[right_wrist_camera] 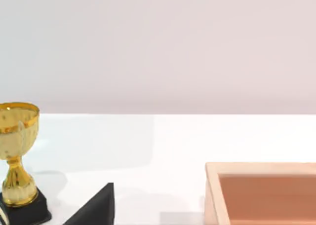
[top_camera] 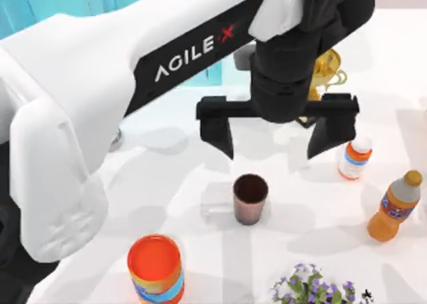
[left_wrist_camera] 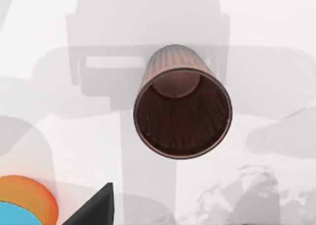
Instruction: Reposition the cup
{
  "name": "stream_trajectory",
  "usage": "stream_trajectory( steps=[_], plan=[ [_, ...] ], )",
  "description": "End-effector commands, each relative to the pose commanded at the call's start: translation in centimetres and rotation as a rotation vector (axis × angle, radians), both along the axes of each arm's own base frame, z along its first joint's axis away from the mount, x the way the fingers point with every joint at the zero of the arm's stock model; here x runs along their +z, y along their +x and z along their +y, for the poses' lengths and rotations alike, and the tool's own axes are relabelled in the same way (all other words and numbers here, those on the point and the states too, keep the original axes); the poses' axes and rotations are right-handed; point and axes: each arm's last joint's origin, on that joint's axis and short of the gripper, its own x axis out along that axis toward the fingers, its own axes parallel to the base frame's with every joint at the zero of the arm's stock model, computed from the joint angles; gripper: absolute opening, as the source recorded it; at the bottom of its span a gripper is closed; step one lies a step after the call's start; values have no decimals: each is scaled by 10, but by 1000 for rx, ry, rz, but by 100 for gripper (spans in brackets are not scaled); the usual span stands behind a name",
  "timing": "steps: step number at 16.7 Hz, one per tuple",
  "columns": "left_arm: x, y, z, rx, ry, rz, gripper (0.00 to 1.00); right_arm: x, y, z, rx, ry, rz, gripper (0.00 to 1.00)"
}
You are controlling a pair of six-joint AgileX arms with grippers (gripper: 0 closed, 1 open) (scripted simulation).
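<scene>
The cup (top_camera: 250, 199) stands upright on the white table near the middle, dark brown inside with a ribbed pinkish-brown wall. My left gripper (top_camera: 270, 154) hangs open above the table just behind the cup, its two black fingers spread wide and holding nothing. In the left wrist view the cup (left_wrist_camera: 182, 111) lies straight ahead with its mouth towards the camera, and one black fingertip (left_wrist_camera: 96, 207) pokes in at the frame's edge. In the right wrist view my right arm's fingertip (right_wrist_camera: 96, 207) shows off to the side at the same spread, holding nothing.
An orange can (top_camera: 155, 269) stands front left of the cup. A white bottle (top_camera: 353, 159) and an orange bottle (top_camera: 395, 207) stand to its right. Purple flowers (top_camera: 313, 291) sit at the front edge. A gold trophy (right_wrist_camera: 17, 156) and a pinkish tray (right_wrist_camera: 261, 193) are near my right gripper.
</scene>
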Motion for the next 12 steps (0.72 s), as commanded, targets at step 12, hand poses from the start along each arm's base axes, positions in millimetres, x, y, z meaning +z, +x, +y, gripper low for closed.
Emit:
stream_trajectory(
  steps=[12],
  plan=[
    [-41, 3, -6, -1, 7, 6, 100, 0, 0, 0, 0, 0, 0, 100]
  ],
)
